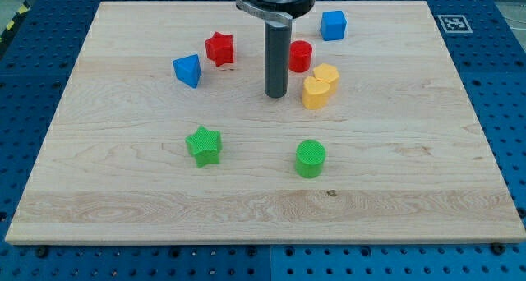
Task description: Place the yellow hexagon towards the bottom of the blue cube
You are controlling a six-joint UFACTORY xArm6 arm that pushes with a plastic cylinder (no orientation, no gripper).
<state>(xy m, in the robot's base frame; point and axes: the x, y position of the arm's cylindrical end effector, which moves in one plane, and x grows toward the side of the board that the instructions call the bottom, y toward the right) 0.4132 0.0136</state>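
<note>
Two yellow blocks touch each other right of centre: the upper one (327,76) and the lower one (315,93); the upper one is the hexagon. The blue cube (333,25) sits near the board's top edge, up and right of them. My tip (275,94) rests on the board just to the left of the lower yellow block, with a small gap between them. The rod stands upright and partly hides the red cylinder (301,57) behind it.
A red star (219,48) and a blue triangular block (187,70) lie at the upper left. A green star (203,145) and a green cylinder (311,158) lie lower down. The wooden board (99,199) sits on a blue perforated table.
</note>
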